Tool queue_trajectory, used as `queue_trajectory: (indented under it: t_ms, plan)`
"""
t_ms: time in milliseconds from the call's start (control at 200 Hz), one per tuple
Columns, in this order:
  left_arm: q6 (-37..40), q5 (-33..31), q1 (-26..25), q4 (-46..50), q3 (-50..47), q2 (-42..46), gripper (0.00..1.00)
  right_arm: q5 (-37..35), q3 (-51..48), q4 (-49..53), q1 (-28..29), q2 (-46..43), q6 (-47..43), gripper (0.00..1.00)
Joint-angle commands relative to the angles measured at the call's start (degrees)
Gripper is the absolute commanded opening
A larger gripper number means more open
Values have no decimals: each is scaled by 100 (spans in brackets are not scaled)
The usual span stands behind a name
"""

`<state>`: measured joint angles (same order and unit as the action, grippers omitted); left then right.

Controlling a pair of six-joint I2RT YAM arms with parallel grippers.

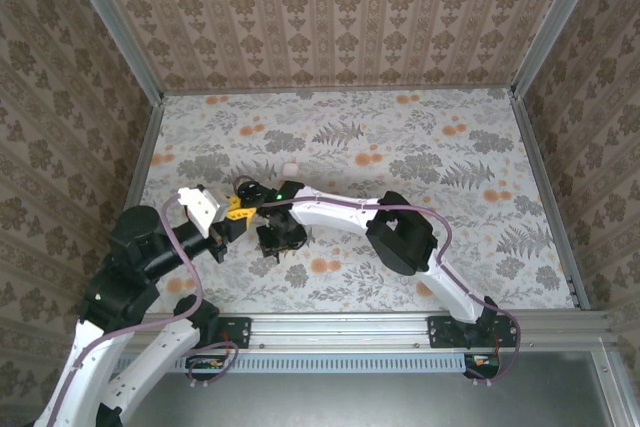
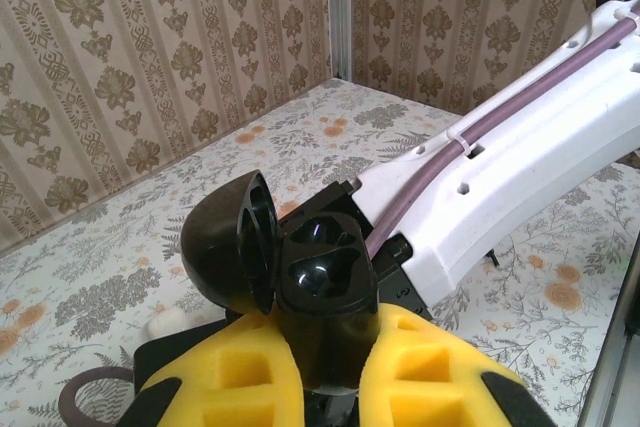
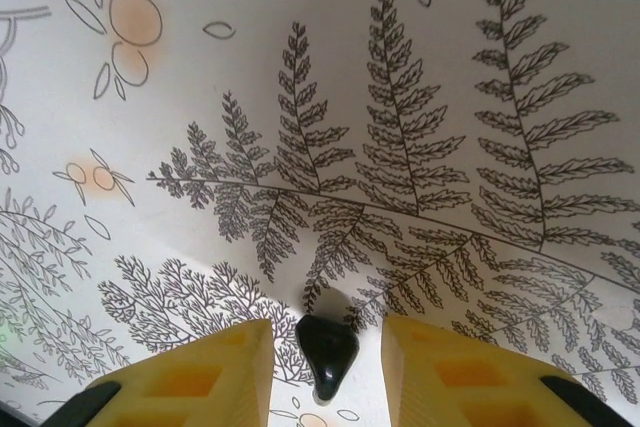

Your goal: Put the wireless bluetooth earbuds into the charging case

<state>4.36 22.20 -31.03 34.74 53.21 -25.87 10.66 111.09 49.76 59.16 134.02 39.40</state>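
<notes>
The charging case (image 2: 325,282) is black and glossy, and it stands upright in my left gripper (image 2: 325,372), whose yellow fingers (image 2: 235,382) are shut on its lower body. Its lid (image 2: 225,247) hangs open to the left, baring two dark wells. In the top view the left gripper (image 1: 238,212) holds the case (image 1: 246,192) at the table's left middle. One black earbud (image 3: 327,352) lies on the fern-patterned table. My right gripper (image 3: 325,332) is lowered over it and open, with a gap on each side of the bud. In the top view the right gripper (image 1: 278,242) points down beside the left one.
The right arm's white forearm (image 2: 520,147) crosses just behind the case. A small white rounded object (image 1: 290,167) lies on the table beyond both grippers, and shows left of the case (image 2: 165,324). Patterned walls with metal posts (image 1: 115,27) enclose the table.
</notes>
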Motion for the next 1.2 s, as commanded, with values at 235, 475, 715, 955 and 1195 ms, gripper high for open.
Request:
queue_trajectory:
  t_ms: [235,475,715,955,1195]
  plan:
    - [74,-40,31,50,-80,117,0,-169,330,496,149,317,-176,32]
    - [56,-14,35,67,-95,120,0,-238,326,568,166,406,-213,25]
    - [-35,51,35,-153,-251,166,0,-440,173,585,90,189,-263,17]
    - [-299,355,35,-579,-349,-122,0,-504,-1282,76,-414,-814,-314,16]
    - [-825,836,26,-1921,-973,-631,0,-237,-3330,-329,-1506,-2153,-833,16]
